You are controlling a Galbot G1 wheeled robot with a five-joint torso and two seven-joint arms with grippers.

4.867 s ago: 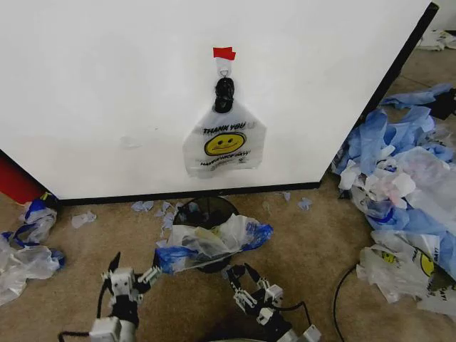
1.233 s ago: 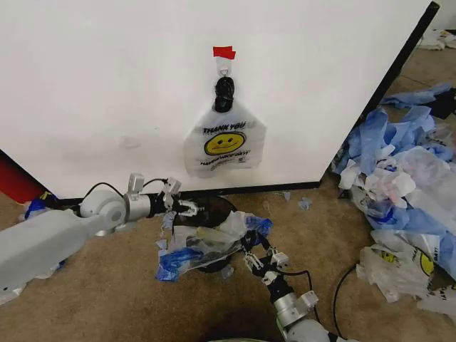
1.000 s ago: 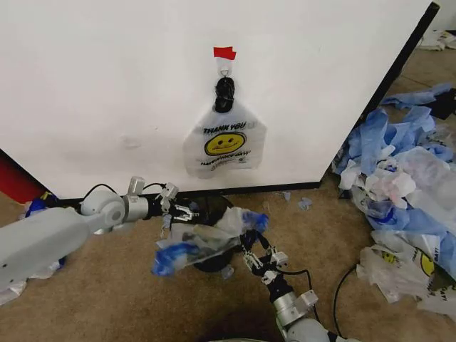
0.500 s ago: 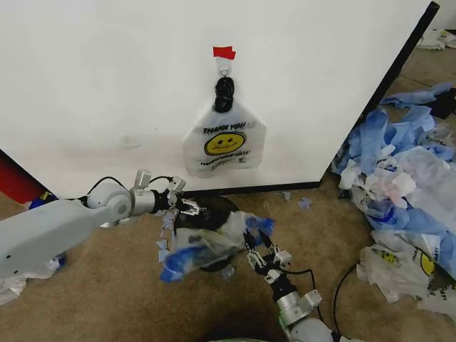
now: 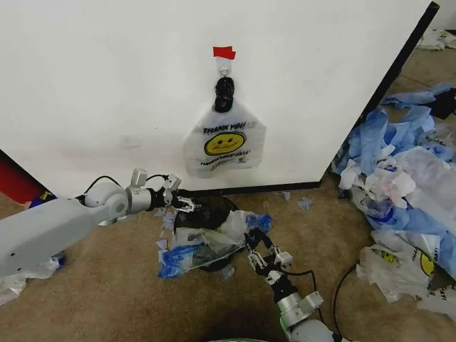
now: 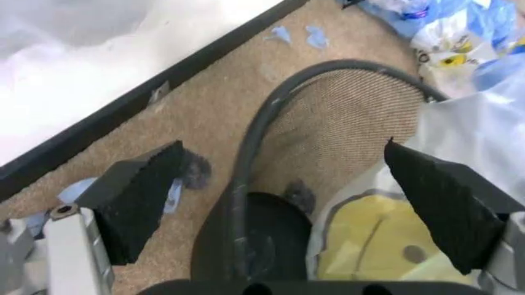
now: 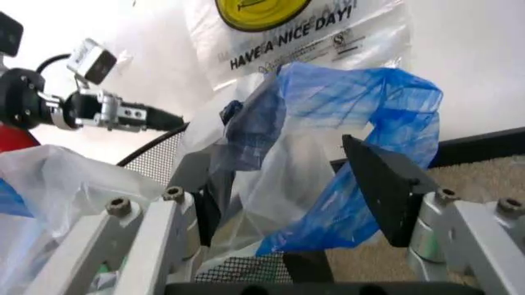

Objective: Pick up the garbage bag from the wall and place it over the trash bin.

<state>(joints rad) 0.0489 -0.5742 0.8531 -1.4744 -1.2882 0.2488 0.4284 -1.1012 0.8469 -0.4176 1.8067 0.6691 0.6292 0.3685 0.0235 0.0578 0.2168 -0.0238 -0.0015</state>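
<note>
Garbage bag hanging limp, flimsy; you're not gripping its knot; left gripper, right gripper both spread.

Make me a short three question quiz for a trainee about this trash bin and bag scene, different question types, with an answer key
1. True or false: the garbage bag with the smiley face hangs on the wall under a strip of red tape.
2. Multiple choice: where is the left gripper? A) at the hook on the wall B) at the far rim of the trash bin C) on the pile of bags to the robot's right
3. Fill in: the right gripper, on the bin's near side, has its fingers ____ around a blue-and-clear bag draped over the bin.

Key: 1 true; 2 B; 3 open
</note>
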